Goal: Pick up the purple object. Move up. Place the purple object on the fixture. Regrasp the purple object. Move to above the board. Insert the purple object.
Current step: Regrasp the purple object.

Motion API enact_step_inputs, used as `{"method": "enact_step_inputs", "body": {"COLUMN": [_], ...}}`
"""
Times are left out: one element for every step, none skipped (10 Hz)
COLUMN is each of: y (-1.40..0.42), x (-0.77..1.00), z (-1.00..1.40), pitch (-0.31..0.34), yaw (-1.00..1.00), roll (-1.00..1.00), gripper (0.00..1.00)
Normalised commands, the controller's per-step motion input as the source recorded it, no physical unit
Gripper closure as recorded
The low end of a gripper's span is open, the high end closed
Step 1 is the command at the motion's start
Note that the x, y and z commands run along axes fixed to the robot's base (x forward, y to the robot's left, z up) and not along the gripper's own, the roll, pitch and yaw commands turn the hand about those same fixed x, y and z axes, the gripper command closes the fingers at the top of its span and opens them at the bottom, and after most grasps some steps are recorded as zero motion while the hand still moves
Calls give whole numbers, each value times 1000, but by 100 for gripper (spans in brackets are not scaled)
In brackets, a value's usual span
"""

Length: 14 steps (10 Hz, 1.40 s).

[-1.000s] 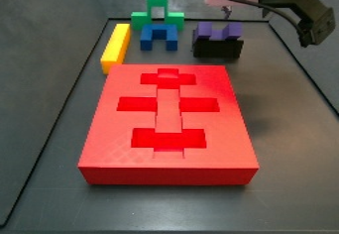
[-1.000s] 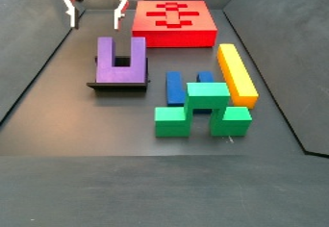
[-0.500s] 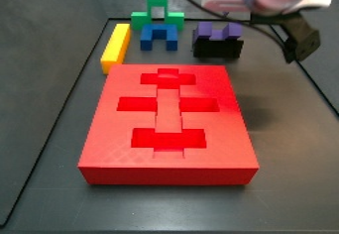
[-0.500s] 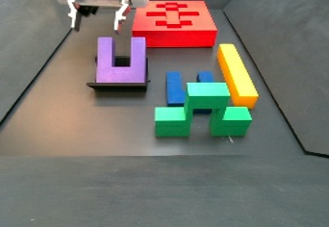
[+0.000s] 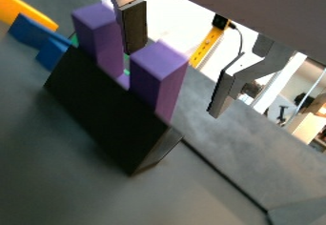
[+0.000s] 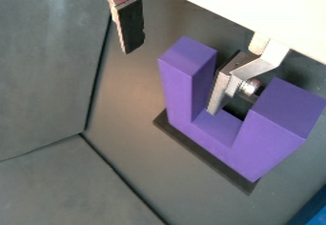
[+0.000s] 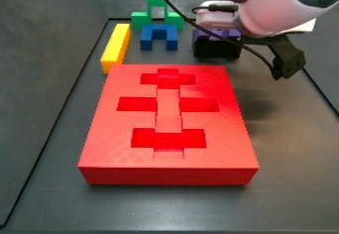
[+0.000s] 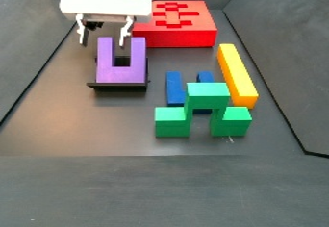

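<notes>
Purple object (image 8: 121, 62) seated prongs-up on the dark fixture (image 8: 118, 87), beside the red board (image 8: 176, 23) on the tabletop (image 8: 77, 163). The hand (image 8: 104, 31) is low over the block, spread wide and gripping nothing: one finger (image 6: 242, 79) stands in the notch, the other finger (image 6: 129, 24) outside a prong.

A yellow bar (image 8: 237, 72) lies lengthwise right of centre in a side view, just beside the blue block (image 8: 176, 87) and green block (image 8: 202, 109), which sit together at mid-frame on the dark floor (image 8: 77, 163). In a side view they cluster at the top: yellow bar (image 7: 117, 46), blue block (image 7: 162, 35), green block (image 7: 159, 10).
</notes>
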Motion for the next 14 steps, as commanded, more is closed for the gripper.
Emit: {"method": "enact_step_inputs", "body": {"y": [100,40,0,0,109,0,0,0,0,0,0,0,0,0], "x": [0,0,0,0,0,0,0,0,0,0,0,0,0,0], "z": [-406,-217,0,0,-40,0,0,0,0,0,0,0,0,0], "pitch": [-83,-80,9,0,0,0,0,0,0,0,0,0,0,0], "yaw": [80,66,0,0,0,0,0,0,0,0,0,0,0,0], "roll": [-131,-114,0,29,249,0,0,0,0,0,0,0,0,0], "gripper": [0,0,0,0,0,100,100,100,100,100,100,100,100,100]}}
